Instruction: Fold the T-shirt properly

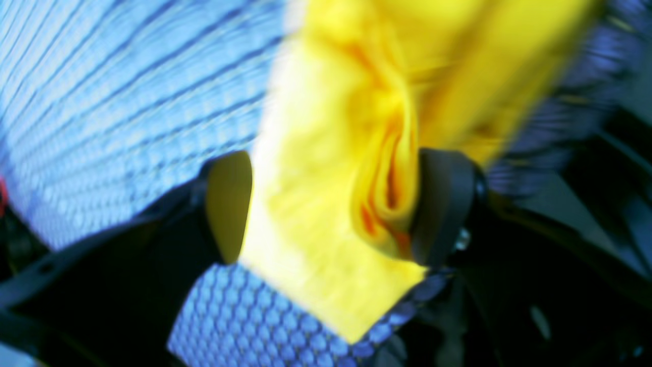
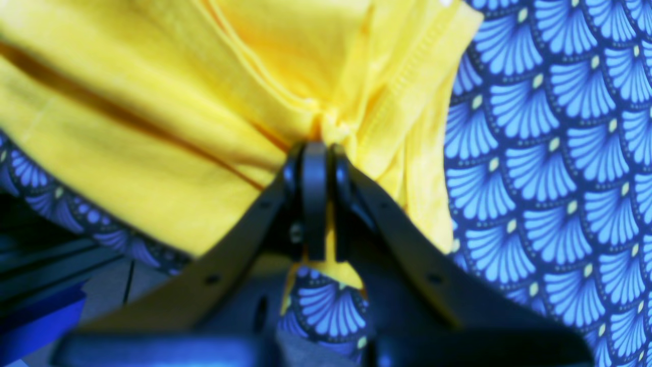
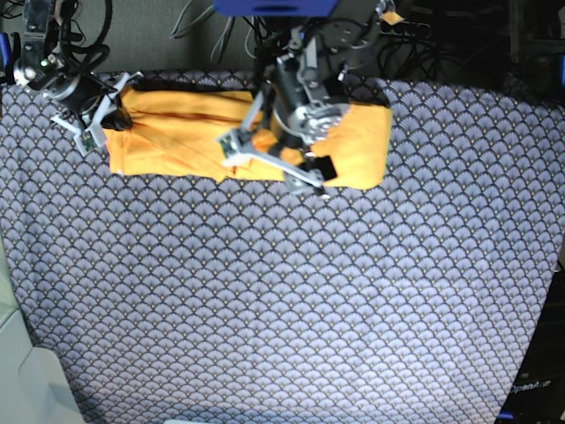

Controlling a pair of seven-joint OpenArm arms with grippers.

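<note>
So the T-shirt lies bunched along the tablecloth's far edge. The right gripper pinches its left end; the left gripper hangs wide apart, cloth between its jaws.

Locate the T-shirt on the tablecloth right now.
In the base view, the T-shirt lies folded lengthwise along the far edge of the tablecloth.

Fan-print tablecloth, T-shirt flat atop – far edge
</note>
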